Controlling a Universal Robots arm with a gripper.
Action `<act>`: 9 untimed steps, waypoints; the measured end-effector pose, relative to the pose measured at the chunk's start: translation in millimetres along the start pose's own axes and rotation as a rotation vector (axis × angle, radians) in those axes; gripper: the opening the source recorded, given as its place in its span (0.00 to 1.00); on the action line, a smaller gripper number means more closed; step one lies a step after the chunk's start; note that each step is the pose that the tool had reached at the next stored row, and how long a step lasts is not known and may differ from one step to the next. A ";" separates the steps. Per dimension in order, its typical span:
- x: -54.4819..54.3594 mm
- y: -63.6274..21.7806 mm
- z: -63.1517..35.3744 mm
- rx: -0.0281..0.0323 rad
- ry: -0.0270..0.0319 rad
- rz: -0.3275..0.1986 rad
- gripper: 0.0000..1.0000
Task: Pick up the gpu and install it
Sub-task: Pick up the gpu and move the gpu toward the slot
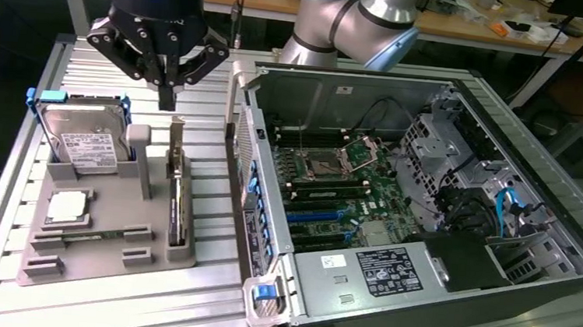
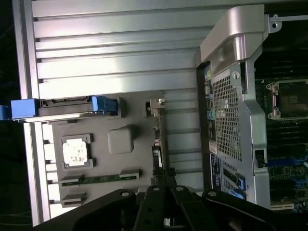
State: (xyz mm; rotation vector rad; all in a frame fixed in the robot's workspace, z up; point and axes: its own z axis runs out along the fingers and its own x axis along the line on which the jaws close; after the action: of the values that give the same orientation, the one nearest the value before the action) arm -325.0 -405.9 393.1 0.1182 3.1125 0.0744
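Observation:
The gpu (image 1: 176, 197) stands on its long edge in a slot of the grey holder (image 1: 106, 262), with its grey metal bracket (image 1: 176, 135) at the far end. In the wrist view the gpu (image 2: 158, 144) is a thin dark strip seen from above. My gripper (image 1: 167, 101) hangs above the holder's near part, away from the bracket. It is shut, with nothing between its fingers. The black fingertips (image 2: 163, 177) sit close together in the wrist view, just off one end of the card.
The holder also carries a silver hard drive (image 1: 83, 145) with blue handles, a square silver-topped chip (image 1: 66, 207) and a memory stick (image 1: 86, 233). An open computer case (image 1: 403, 203) lies at the exterior view's right on the slatted aluminium table (image 1: 197, 297).

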 end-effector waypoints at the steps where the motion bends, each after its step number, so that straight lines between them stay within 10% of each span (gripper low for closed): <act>1: 1.1 -0.1 0.0 -0.0001 0.0000 0.000 0.11; 9: 1.1 -0.1 0.0 0.0000 0.0000 0.000 0.11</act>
State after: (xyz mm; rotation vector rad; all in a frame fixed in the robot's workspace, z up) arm -326.1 -406.0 393.1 0.1180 3.1125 0.0744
